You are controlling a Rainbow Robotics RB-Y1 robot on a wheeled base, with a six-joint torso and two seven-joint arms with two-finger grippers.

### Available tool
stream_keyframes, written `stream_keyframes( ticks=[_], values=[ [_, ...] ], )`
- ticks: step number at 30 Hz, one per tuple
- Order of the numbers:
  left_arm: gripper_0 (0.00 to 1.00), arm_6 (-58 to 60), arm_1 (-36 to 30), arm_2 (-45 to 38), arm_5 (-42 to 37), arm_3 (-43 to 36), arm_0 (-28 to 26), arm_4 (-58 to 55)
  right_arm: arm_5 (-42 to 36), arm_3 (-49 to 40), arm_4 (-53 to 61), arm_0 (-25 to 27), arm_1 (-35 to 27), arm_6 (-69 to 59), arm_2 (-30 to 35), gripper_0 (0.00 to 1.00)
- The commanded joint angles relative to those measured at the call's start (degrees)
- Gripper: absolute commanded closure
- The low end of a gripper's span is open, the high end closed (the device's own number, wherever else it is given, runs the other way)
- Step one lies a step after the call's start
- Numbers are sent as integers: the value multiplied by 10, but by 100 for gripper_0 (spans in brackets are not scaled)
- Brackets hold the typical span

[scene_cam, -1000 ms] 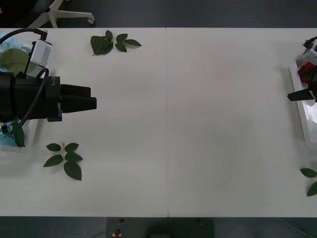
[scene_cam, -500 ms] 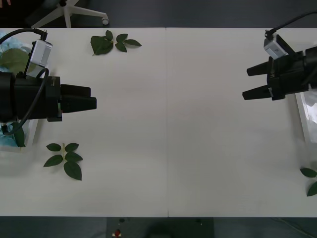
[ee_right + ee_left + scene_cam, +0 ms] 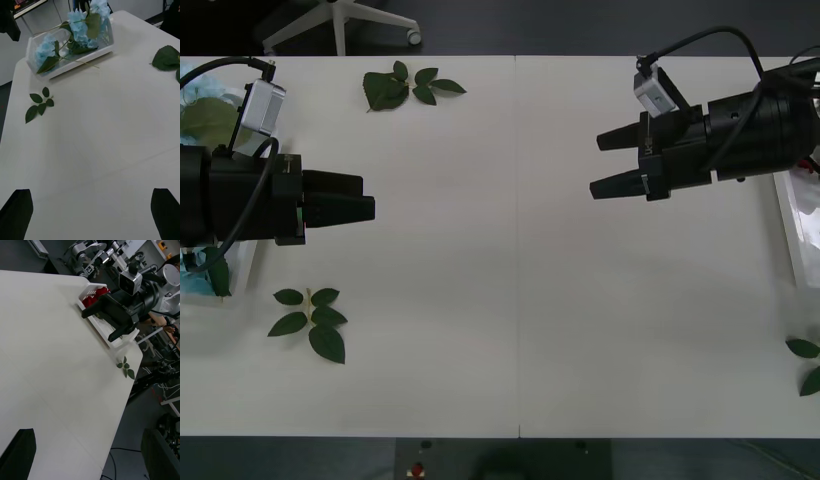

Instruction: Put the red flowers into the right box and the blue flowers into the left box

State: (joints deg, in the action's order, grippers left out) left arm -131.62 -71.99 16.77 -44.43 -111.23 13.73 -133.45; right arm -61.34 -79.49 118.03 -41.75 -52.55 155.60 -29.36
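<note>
Now the right gripper (image 3: pixel 602 164) hangs over the right half of the white table (image 3: pixel 520 300), black fingers spread wide with nothing between them, pointing toward the table's middle. In the left wrist view the same gripper (image 3: pixel 98 324) shows with its two fingers apart in front of the right box (image 3: pixel 106 331). The right box sits at the table's right edge, partly hidden by the right arm in the front view (image 3: pixel 792 220). The red flowers (image 3: pixel 91 299) lie inside it at one end, dark red heads bunched together.

The left gripper (image 3: pixel 370 207) is over the left side of the table, fingers pressed close together, holding nothing, pointing toward the centre.

The left box (image 3: pixel 80 60) is at the table's left edge, mostly covered by the left arm in the front view (image 3: pixel 242 268). The blue flowers (image 3: pixel 80 26) fill it, pale blue heads and broad green leaves, with thin stems poking over the rim onto the table.

Loose leaf sprigs lie on the table: one near the far edge on the left (image 3: pixel 408 86), one near the left gripper toward the near edge (image 3: pixel 312 322), one at the right edge near the right box (image 3: pixel 808 362). All are well apart from both grippers. Office chair base (image 3: pixel 340 22) on the floor beyond the table.
</note>
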Motion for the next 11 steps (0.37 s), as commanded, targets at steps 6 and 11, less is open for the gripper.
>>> stream_keyframes(
  ticks=[6, 11],
  values=[
    [19, -43, -17, -7, 1, -4, 5, -5, -12, -25, -34, -25, 5, -6, 14, 8],
    [19, -43, -17, -7, 1, -4, 5, -5, -20, -25, -35, -25, 5, -6, 14, 8]
  ],
)
